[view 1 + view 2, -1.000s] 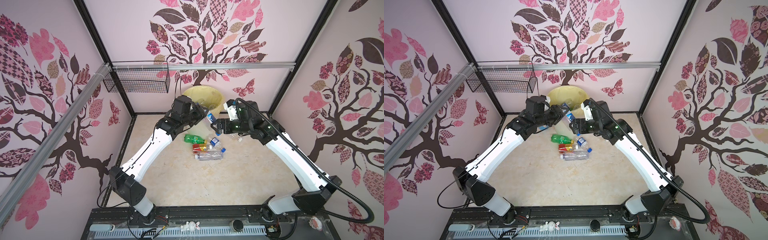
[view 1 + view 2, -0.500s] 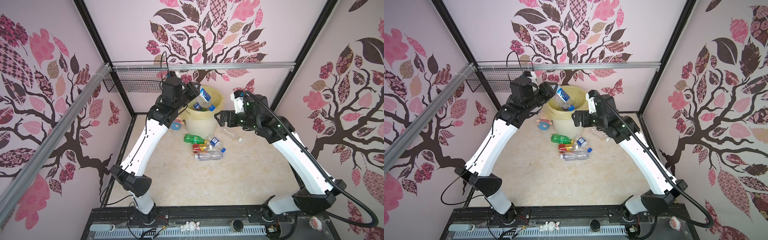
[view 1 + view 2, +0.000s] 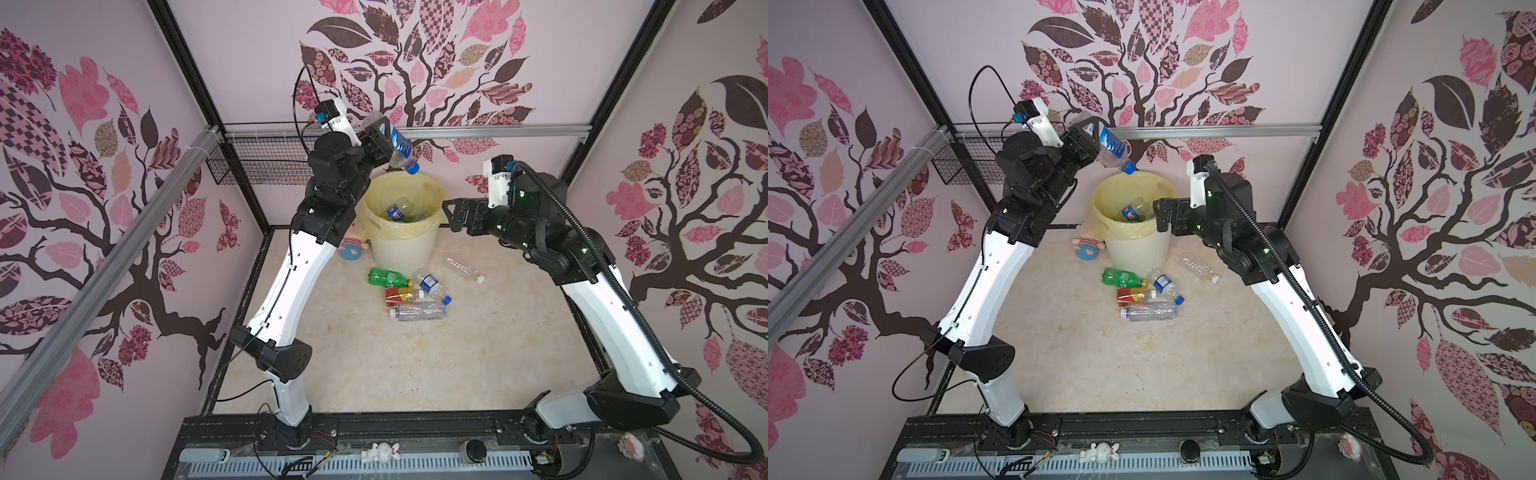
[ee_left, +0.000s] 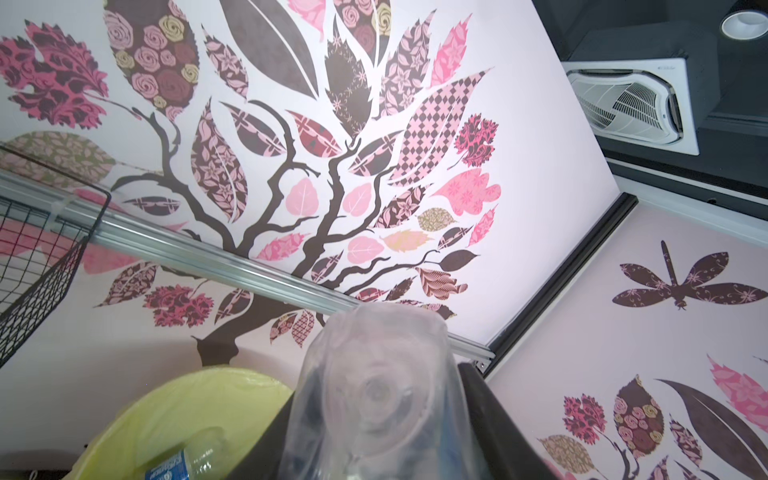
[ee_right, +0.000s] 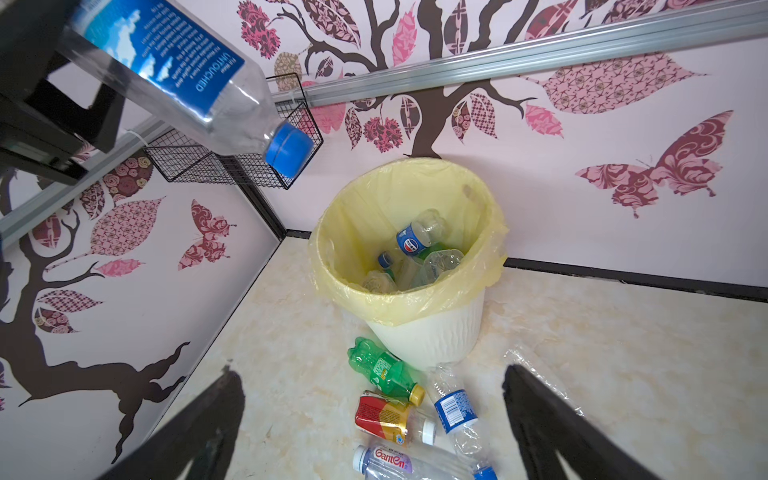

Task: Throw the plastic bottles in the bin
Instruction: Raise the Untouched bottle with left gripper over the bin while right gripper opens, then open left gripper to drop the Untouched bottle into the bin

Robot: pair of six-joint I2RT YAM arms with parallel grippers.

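**Top views.** Your left gripper (image 3: 380,139) now sits high above the bin (image 3: 401,253); a second ago it was low in front of it. It is clamped on a clear bottle (image 3: 397,145) with a blue label, tipped cap-down. In both top views the cap hangs near the bin's far rim. Your right gripper (image 3: 451,214) has drawn back to the bin's right side, jaws wide apart and empty. Four bottles (image 3: 409,295) lie clustered on the floor just in front of the bin. A lone bottle (image 3: 461,269) lies apart to their right.

**Left wrist.** You look at the clear bottle's base end-on. The yellow liner (image 4: 187,411) shows beyond it, with one bottle inside.

**Right wrist.** The fingers (image 5: 208,415) stand wide with nothing between them. The bin already holds several bottles. The held bottle's cap points down towards the opening, offset to the wire basket (image 5: 232,166) side.

**Reading.** The lift looks done and the drop is next. Check that the cap clears the rim before you let go. Five bottles remain on the floor.
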